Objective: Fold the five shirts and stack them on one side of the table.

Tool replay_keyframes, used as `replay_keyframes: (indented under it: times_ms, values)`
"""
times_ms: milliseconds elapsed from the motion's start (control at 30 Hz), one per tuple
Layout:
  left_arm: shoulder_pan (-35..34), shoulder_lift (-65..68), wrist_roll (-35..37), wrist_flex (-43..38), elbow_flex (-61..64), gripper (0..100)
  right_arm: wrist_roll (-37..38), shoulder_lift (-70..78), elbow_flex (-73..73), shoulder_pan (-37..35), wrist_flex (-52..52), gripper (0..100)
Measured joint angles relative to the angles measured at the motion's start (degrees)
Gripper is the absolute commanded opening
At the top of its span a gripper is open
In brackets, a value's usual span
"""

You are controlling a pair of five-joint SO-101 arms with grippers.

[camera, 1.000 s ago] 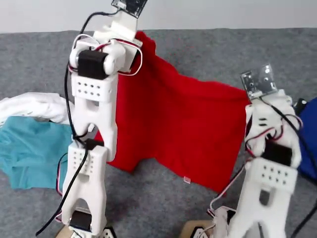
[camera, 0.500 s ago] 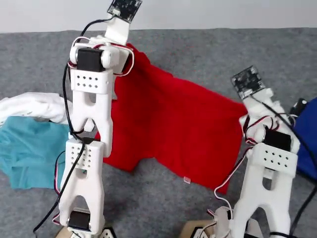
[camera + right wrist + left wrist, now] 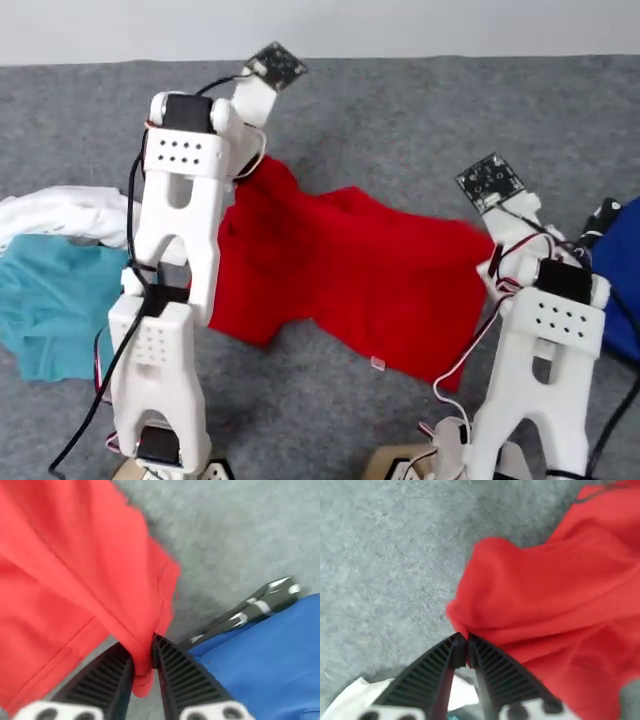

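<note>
Red shirt (image 3: pixel 350 270) lay partly on the grey bench (image 3: pixel 420 110), left jaws and right jaws each pinching an edge; thin grips might slip, bunching the fold.

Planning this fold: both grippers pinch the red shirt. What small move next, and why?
Probably draw both grips toward the near hem: left gripper and right gripper are shut on the far edge of the red shirt, which lies unfolded on the table.
</note>
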Motion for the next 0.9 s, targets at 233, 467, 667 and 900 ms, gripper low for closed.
replay_keyframes:
  times_ms: [233, 467, 667, 900]
  values:
    - [-0.09, -0.35, -2.2, -7.38, 0.44, 0, -0.09, -0.44, -0.44, -3.43, -10.2, 1.0]
    - [-0.09, -0.35, 2.02, -22.77, 0.53, 0, -3.87, 2.55, -2.2, -4.31, -19.52, 0.9]
    - [0.26, -1.23, 11.08, -22.95, -5.27, 0, -8.09, -0.53, -10.2, -4.31, -16.26, 0.9]
    - [4.04, -10.55, 14.68, -13.01, -20.13, 0, -9.58, -8.7, -21.19, -2.55, -5.45, 0.9]
